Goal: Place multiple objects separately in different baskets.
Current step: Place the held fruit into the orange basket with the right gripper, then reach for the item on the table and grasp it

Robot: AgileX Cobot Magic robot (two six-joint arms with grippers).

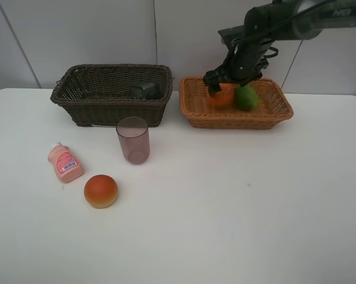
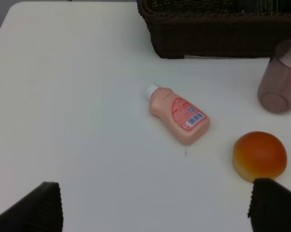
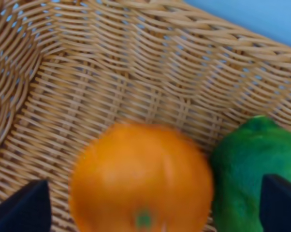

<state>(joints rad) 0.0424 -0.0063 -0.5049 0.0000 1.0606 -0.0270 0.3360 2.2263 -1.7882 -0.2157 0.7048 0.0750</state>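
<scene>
Orange (image 3: 140, 176): lies in the bottom of the light basket (image 3: 111, 72), touching or just beside the green fruit (image 3: 252, 159). Its outline is smeared in the right wrist view, so it may not be at rest. Right fingers (image 3: 24, 210): spread wide to either side of the orange, with a gap showing on one side, gripping nothing; the other finger sits close over the green fruit. Dark basket (image 1: 77, 97): just beside the light one, holding the grey pump bottle (image 1: 145, 90). On the worktop (image 1: 255, 207), in front of the dark basket: purple cup (image 1: 133, 139), upright; pink bottle (image 1: 64, 163), on its side; bun (image 1: 101, 190), near the bottle. Left fingers (image 2: 39, 210): fully spread above the worktop near the pink bottle, empty. Hazards, as judged: a slanted lift could drag a finger across the green fruit or snag the wicker wall and shift the basket. The round orange may roll against its neighbour. The light cup could tip if an arm brushes it while reaching for the bottle or bun. The bottle, lying flat, offers only a rounded, slippery side to pinch.
</scene>
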